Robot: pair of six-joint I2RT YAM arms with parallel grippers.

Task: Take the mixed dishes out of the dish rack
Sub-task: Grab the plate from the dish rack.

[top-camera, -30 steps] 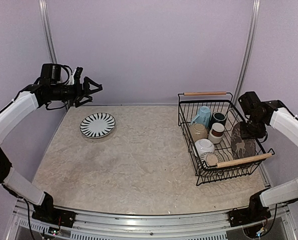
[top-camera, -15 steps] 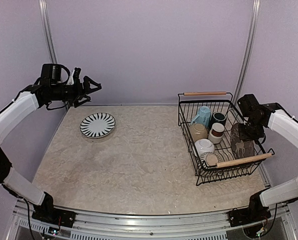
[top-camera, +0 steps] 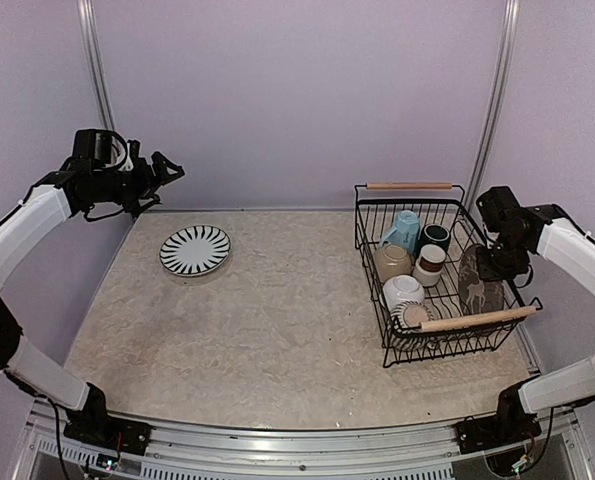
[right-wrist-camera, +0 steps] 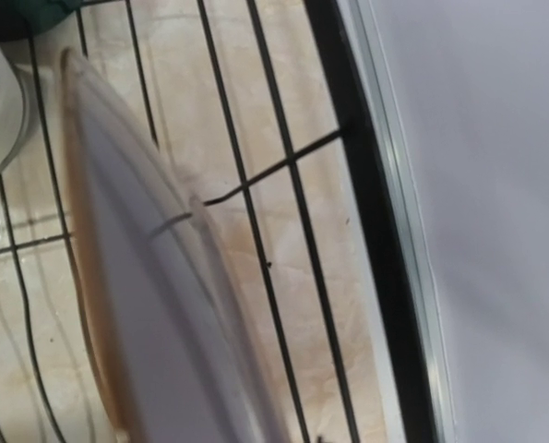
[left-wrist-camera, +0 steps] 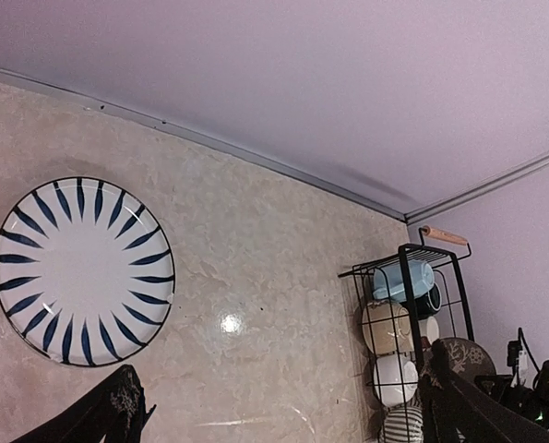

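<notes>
The dish rack stands at the right of the table. It holds a light blue mug, a dark green mug, a brown-white cup, a white bowl, a striped grey mug and the dark deer-pattern plate on edge. My right gripper is down in the rack at that plate's top rim; its fingers are hidden, and the plate's pale back shows in the right wrist view. The striped plate lies on the table at far left. My left gripper is open and empty, high above it.
The rack's wires and the table's right edge rail run close beside the right gripper. A tan cup also sits in the rack. The left wrist view shows the striped plate and the rack.
The rack has slid a little left, and the deer plate now stands more upright. My left arm has drawn back to the left.
</notes>
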